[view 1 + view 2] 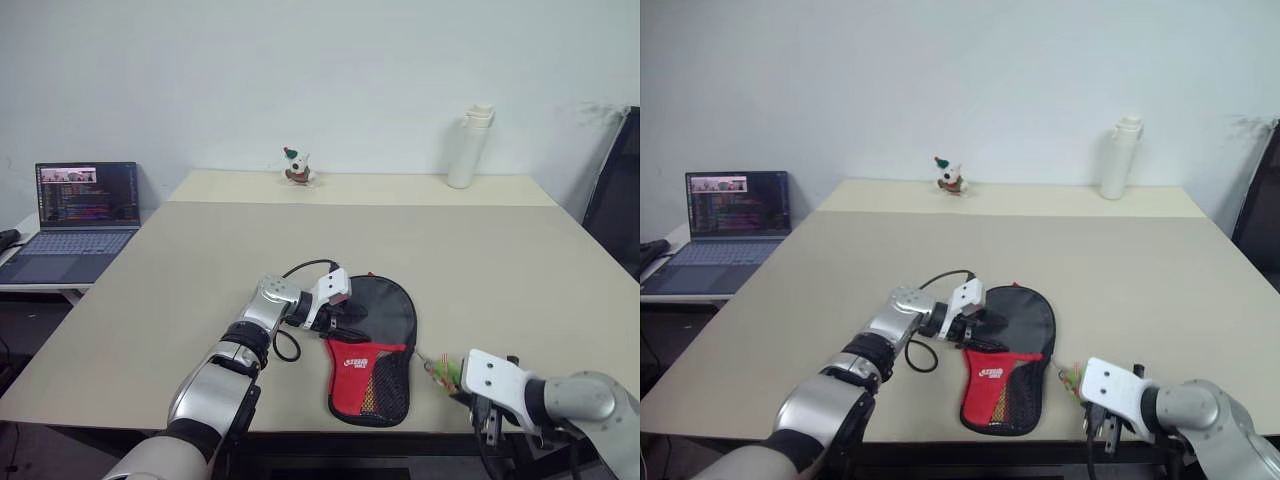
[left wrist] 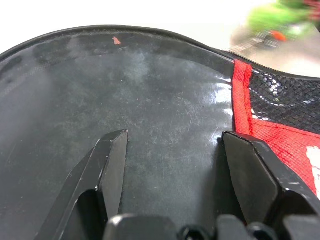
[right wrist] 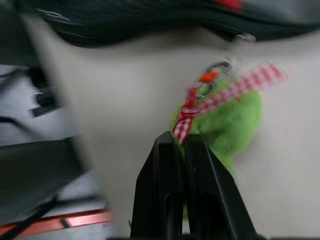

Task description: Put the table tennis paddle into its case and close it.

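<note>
1. Over the table's (image 1: 520, 260) middle, my left gripper (image 1: 345, 322) spreads released, pressing the case (image 1: 378, 345) flat; paddle looks tucked inside.
2. Left wrist: fingers (image 2: 112, 165) straddle black fabric, so keep pinning.
3. Right wrist: right gripper (image 3: 184, 150) clenched on the green charm's (image 3: 235, 120) ribbon; pull the zip steadily.

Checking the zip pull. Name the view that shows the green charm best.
Right wrist view: the green charm sits large just past the shut right gripper. Both eye views show it small beside the case; left wrist view, blurred.
</note>
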Controlling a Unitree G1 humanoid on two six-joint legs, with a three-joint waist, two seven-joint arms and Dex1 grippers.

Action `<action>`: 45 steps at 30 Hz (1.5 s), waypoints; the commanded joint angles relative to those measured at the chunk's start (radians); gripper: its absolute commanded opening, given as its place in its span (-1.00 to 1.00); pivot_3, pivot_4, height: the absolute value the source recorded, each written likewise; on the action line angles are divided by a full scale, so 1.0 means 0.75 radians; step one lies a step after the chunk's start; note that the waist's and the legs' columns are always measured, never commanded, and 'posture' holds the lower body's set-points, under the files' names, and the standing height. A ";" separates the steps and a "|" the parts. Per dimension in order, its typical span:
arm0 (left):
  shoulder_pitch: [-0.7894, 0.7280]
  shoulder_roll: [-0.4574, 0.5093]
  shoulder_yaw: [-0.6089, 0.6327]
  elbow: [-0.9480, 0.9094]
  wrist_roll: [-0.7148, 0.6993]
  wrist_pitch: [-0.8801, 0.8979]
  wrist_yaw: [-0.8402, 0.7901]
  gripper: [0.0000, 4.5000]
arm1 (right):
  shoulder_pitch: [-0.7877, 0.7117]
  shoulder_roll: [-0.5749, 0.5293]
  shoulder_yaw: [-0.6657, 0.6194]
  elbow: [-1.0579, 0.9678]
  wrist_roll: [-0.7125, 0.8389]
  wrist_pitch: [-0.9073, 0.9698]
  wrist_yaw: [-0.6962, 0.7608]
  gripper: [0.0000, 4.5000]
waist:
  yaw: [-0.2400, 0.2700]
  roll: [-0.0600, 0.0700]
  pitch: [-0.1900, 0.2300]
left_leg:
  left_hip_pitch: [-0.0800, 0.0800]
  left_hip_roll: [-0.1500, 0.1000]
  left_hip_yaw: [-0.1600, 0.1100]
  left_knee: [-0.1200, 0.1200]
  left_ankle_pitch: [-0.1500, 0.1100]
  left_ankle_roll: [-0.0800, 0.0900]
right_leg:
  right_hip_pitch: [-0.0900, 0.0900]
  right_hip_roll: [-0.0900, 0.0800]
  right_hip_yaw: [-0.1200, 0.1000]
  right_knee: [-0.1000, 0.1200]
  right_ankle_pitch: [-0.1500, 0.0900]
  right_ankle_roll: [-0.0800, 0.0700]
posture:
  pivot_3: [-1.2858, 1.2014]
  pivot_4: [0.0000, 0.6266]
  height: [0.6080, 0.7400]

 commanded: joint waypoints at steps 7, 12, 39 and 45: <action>0.049 0.000 -0.066 0.076 0.076 0.032 0.006 0.46 | 0.353 -0.202 -0.068 -0.222 0.277 -0.097 0.233 -0.98 | 0.005 -0.004 -0.004 | -0.001 0.000 0.000 -0.001 -0.003 0.000 | 0.003 0.000 -0.001 -0.009 0.000 0.001 | 0.03 -0.52 1.00; 0.050 0.007 -0.065 0.076 0.079 0.032 0.018 0.46 | 0.326 -0.192 -0.036 -0.289 0.381 -0.073 0.204 -0.98 | 0.002 -0.008 -0.009 | 0.000 0.000 0.000 0.000 -0.003 0.000 | 0.003 0.000 0.000 -0.009 0.001 0.003 | 0.03 -0.52 1.00; 0.125 0.042 0.044 -0.120 -0.062 0.111 0.016 0.46 | -0.374 0.156 -0.241 0.322 0.687 -0.148 -0.127 -0.24 | -0.007 -0.012 -0.017 | 0.001 0.001 0.000 -0.002 -0.004 -0.001 | 0.003 0.000 0.004 -0.009 0.002 0.003 | 0.03 -0.52 1.00; 0.281 0.175 0.160 -0.486 -0.214 0.296 0.021 0.46 | -0.481 0.232 -0.231 0.679 0.656 -0.329 -0.029 -0.24 | -0.016 -0.008 -0.013 | 0.001 0.003 0.001 -0.003 -0.004 -0.001 | 0.000 0.003 0.006 -0.007 0.002 0.003 | 0.03 -0.52 1.00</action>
